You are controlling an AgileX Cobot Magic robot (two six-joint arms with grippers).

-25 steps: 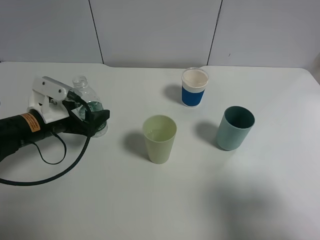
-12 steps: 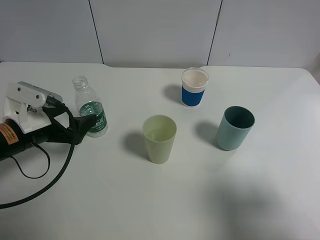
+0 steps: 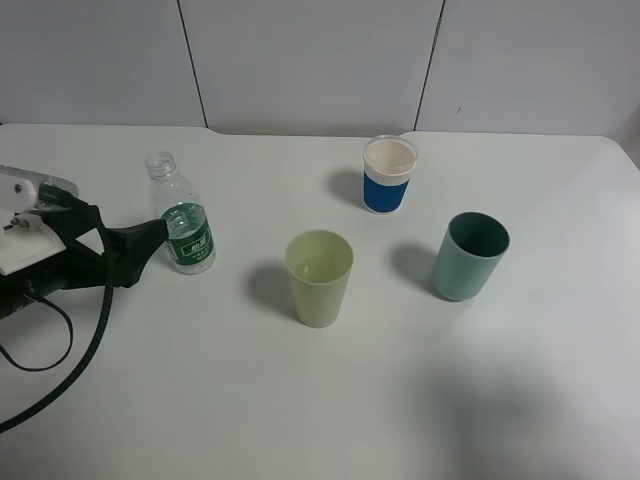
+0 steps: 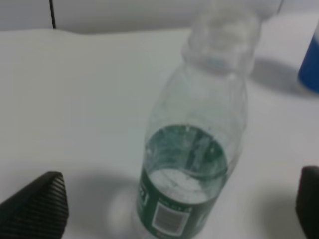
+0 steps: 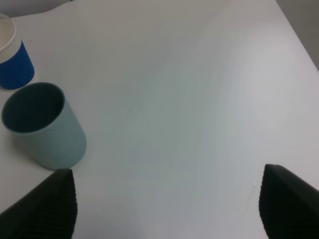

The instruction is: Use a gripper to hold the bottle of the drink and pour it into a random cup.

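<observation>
My left gripper (image 3: pixel 150 240) is black with ribbed, matt pads (image 4: pixel 37 204), and its mount (image 3: pixel 25 220) is white plastic; a matt black cable (image 3: pixel 60 370) hangs beneath. The bottle (image 3: pixel 182 215) is clear, glossy plastic, ridged at the neck, with a shiny green label. The yellow-green cup (image 3: pixel 319 277) and the teal cup (image 3: pixel 469 256) look like smooth matt plastic. The blue-banded cup (image 3: pixel 388 175) has ribbing on its band. The table (image 3: pixel 400 400) is smooth, matt white.
</observation>
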